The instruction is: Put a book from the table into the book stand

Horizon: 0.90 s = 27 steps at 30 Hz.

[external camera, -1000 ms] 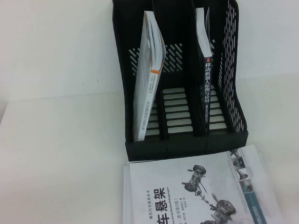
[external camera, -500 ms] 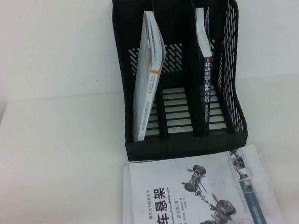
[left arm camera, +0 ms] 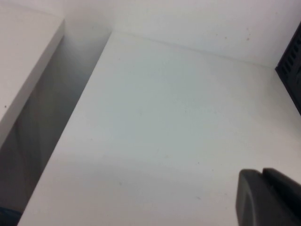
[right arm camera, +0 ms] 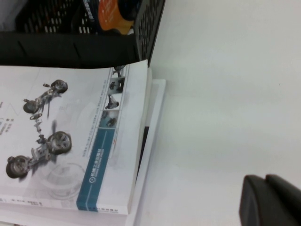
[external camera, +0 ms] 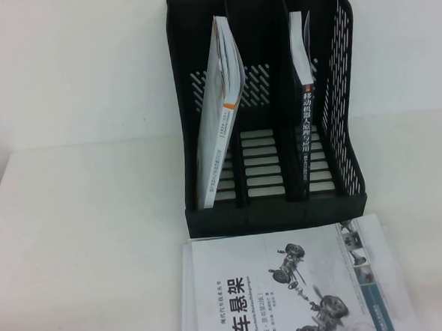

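Note:
The dark navy book (external camera: 305,134) stands upright in the right compartment of the black book stand (external camera: 272,211), white spine characters facing me. A bit of its orange cover shows in the right wrist view (right arm camera: 110,12), behind the stand's front lip (right arm camera: 70,49). Neither gripper shows in the high view. My left gripper (left arm camera: 261,173) hovers over bare white table (left arm camera: 155,132), fingers together and empty; the stand's corner (left arm camera: 292,70) is off to one side. My right gripper (right arm camera: 264,179) hovers over the table to the right of the lying books, fingers together and empty.
A white book with an orange-marked spine (external camera: 222,120) leans in the stand's left compartment; the middle compartment holds nothing. A white book with a car-suspension drawing (external camera: 288,289) lies flat before the stand on another white book (right arm camera: 154,127). The table's left edge (left arm camera: 70,122) drops off.

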Available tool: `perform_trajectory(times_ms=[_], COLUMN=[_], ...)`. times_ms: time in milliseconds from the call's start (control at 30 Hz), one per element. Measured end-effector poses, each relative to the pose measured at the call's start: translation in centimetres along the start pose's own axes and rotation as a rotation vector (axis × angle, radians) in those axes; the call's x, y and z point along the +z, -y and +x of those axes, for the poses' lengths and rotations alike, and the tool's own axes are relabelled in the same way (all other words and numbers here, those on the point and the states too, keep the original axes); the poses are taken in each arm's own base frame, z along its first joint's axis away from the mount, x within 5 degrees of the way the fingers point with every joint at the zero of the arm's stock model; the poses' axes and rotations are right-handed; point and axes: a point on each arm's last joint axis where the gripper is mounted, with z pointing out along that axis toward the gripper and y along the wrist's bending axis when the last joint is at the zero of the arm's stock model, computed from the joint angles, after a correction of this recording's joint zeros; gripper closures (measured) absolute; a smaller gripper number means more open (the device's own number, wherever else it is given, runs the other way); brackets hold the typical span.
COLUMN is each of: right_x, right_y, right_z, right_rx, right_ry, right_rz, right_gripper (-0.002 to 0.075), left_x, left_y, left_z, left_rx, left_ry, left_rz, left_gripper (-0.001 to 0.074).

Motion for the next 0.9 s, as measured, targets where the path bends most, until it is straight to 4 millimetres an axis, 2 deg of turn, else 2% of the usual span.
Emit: perform_trajectory(times_ms=[900], right_x=[0.00], right_y=[0.00], right_z=[0.00], right_rx=[0.000], right_ry=[0.000], right_rz=[0.000], right_gripper=[0.0729], left_x=[0.00], left_y=[0.00], left_z=[0.00], left_rx=[0.041], left_ry=[0.000], left_rz=[0.000], left_gripper=[0.0737])
